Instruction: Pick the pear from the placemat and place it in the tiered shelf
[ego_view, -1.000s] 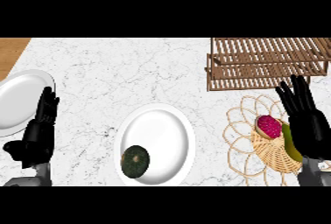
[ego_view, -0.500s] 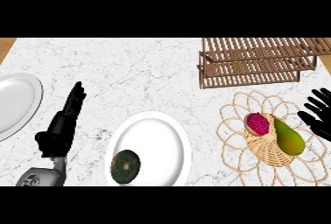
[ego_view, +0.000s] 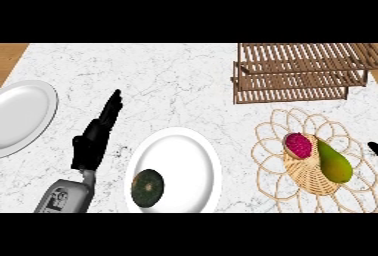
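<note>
Head view: the right hand (ego_view: 373, 147), over the placemat (ego_view: 306, 173) a second ago, has slid off its right side. Only a black sliver shows, so I cannot tell whether it is open or closed. No grasp has begun, I judge. The pear (ego_view: 334, 161), smooth, green and teardrop-shaped, lies on the placemat's woven wicker. The slatted wooden tiered shelf (ego_view: 295, 75) stands just behind the placemat. Well left of it, the left hand (ego_view: 94, 142) is flat-open and empty.

Straight-fingered left hand (ego_view: 92, 144); right hand (ego_view: 373, 147) at edge.
</note>
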